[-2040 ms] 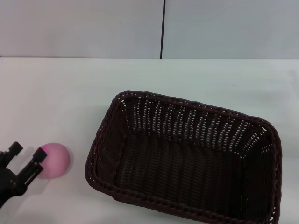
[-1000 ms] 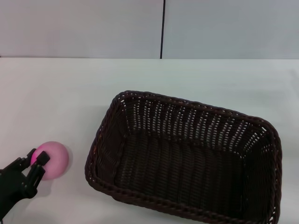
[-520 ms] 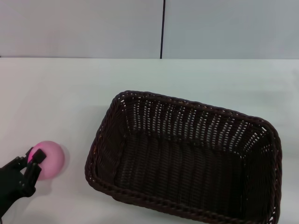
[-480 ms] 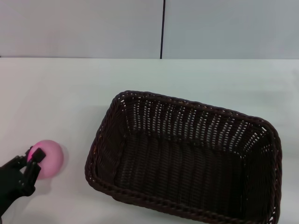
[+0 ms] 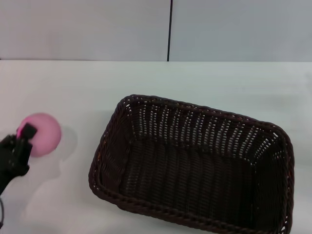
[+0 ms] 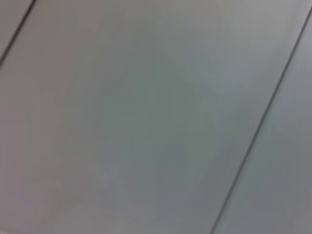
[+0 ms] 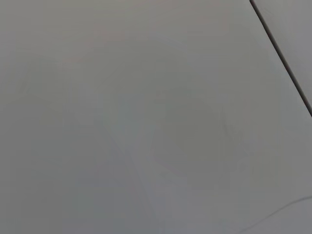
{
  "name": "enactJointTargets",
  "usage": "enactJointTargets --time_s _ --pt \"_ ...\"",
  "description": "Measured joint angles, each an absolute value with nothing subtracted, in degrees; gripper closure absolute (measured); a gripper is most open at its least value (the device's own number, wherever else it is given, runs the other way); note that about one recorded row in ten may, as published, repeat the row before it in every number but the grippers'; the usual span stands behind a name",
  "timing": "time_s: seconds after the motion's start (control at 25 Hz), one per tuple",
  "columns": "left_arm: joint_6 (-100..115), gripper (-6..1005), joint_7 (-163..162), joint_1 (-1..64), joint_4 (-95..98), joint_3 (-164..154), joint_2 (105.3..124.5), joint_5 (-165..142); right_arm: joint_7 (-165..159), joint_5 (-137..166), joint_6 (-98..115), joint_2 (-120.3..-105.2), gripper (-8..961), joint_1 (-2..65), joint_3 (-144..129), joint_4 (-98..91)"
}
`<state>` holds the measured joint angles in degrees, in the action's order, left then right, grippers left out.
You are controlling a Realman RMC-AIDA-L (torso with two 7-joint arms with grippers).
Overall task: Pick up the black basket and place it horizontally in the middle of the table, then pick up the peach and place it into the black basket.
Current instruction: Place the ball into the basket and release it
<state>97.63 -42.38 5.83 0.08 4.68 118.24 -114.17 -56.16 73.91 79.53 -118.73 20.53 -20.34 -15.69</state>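
A pale grey wall with one dark vertical seam runs across the top of the head view, and below it the white tabletop [image 5: 204, 80] fills the rest of the frame. The basket [image 5: 192, 163] sits open side up in the lower middle and lower right, its long side running roughly across the frame though a little skewed, and it has nothing inside. At the left edge, about mid-height, the peach [image 5: 43, 133] is pinched in the left pincer [image 5: 22, 139]; one dark finger [image 5: 27, 131] lies across its near side, and the soft shadow on the tabletop just right of and below it suggests the fruit is off the surface. The peach is well apart from the basket's left rim. The right pincer does not show in this view.

The peach looks light, smooth and round, so I judge it apt to roll or squirt out of a hard squeeze; a hold across its widest part, rather than the thin pinch at its left edge here, should serve best, with moderate pressure. The basket looks stiff and light, its braided rim the natural place to grip, and its open mouth gives an easy target.

The left wrist view shows only a plain grey surface crossed by thin dark lines; no fingers, no fruit.

The right wrist view shows the same sort of grey surface with a dark line at the upper right, nothing else
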Motion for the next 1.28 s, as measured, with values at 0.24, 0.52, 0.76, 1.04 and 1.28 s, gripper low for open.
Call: enactJointTargets --time_s 0.24,0.52,0.76,1.04,1.28 --pt "101.31 949 -47.47 12.93 -0.54 0.84 118.33 -116.23 -56.16 73.91 79.52 -118.74 453 20.91 -20.33 -14.83" --pt "100.58 933 -47.32 21.3 -1.44 -9.47 118.55 -118.85 -56.15 74.01 78.99 -118.73 453 21.14 -20.75 -13.71" --pt "97.99 920 -46.4 22.76 -1.69 -11.3 118.65 -119.16 -56.07 74.25 78.78 -118.73 453 21.21 -20.83 -13.1" --pt "92.49 905 -42.94 23.16 -1.57 -11.25 118.63 -119.18 -56.07 74.33 78.31 -118.73 453 21.79 -20.92 -12.51" --pt "91.01 892 -40.69 23.89 -1.64 -10.99 118.69 -118.95 -55.92 74.48 78.21 -118.73 453 22.19 -20.99 -11.89"
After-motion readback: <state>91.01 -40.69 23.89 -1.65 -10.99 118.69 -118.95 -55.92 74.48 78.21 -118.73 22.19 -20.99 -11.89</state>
